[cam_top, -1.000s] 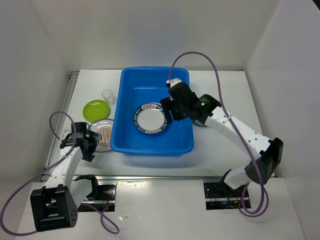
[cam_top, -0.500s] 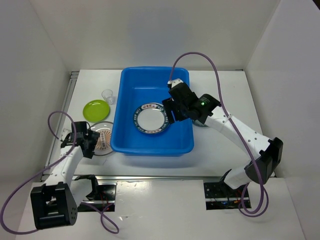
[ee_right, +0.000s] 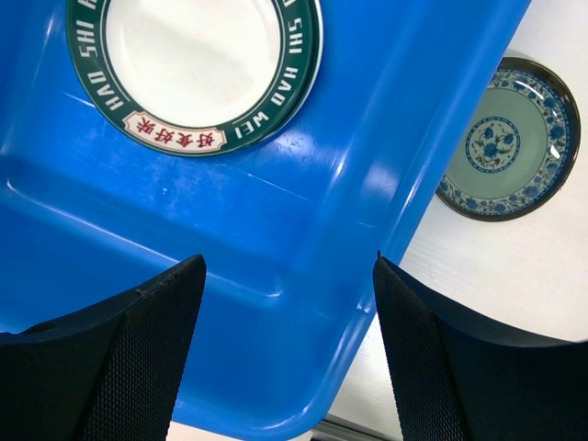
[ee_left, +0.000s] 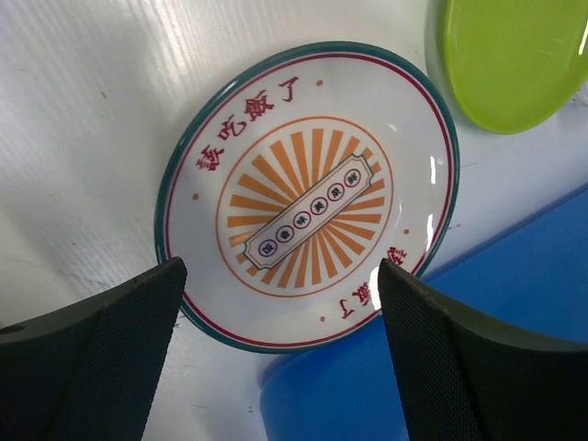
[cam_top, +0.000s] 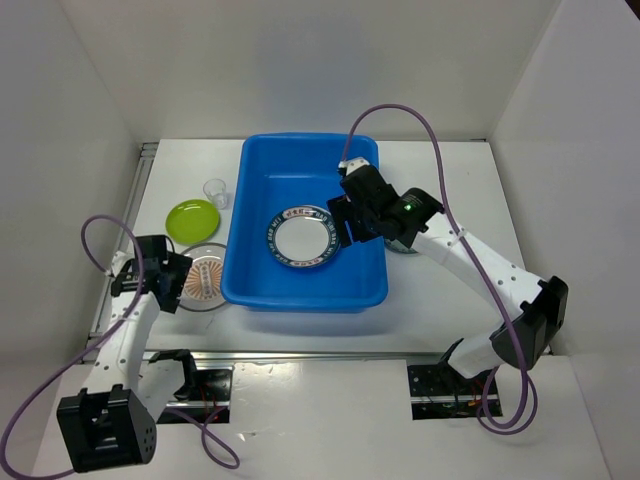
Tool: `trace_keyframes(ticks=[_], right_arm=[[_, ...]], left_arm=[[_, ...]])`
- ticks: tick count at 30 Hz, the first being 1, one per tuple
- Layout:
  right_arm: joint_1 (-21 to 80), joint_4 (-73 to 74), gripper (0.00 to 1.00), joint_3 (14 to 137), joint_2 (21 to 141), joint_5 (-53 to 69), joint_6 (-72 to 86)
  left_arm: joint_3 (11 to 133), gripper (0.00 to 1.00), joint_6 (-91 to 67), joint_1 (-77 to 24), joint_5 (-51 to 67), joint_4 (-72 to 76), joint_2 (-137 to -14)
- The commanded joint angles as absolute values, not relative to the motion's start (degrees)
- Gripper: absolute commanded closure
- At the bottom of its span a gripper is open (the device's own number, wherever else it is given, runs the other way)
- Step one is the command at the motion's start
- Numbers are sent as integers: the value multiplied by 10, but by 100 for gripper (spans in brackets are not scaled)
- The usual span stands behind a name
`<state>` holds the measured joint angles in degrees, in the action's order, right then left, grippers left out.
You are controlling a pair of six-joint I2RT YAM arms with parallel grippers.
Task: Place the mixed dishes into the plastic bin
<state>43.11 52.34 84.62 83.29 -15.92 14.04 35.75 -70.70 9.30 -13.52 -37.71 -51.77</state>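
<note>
Overhead, I see the plastic bin (cam_top: 300, 298) in the middle of the table (cam_top: 450, 190), with two stacked plates, the top one white and teal-lettered around the rim, lying flat on its floor. The right end effector (cam_top: 343, 222) hangs over the bin's right half, just beside those plates. Left of the bin, on the table, lie the lime-green plate (cam_top: 192, 220), a clear cup (cam_top: 214, 190) behind it, and the orange-patterned plate (cam_top: 205, 277), close against the bin's outer wall. The left end effector (cam_top: 175, 287) hovers at the left edge of that plate.

From the left wrist, the two fingers (ee_left: 101, 367) stand wide apart with nothing between them, framing the near rim of the orange-patterned plate. They do not touch the table. The lime-green plate shows at top right, just apart from it, and the bin's blue wall at lower right.

From the right wrist, the jaws are spread wide and empty above the bin floor. The stacked plates are at the top of the view. Outside the bin's wall, on the table, lies the small teal plate (ee_right: 510, 138).

By my count two dishes are in and four are out. I find only two stacked plates and one cup in these views. I judge the job is at an early stage, with the orange-patterned plate the likely next pick.
</note>
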Motion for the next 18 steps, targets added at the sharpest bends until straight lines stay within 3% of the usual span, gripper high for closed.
trace_keyframes(ticks=[1,18], right_arm=[[427,533,21,850,811,-171,149],[386,539,21,819,806,-157,173]], left_arm=[[382,7,-707,96,-164,-417,-533],[329,5,-744,96,-123,-378,-640]])
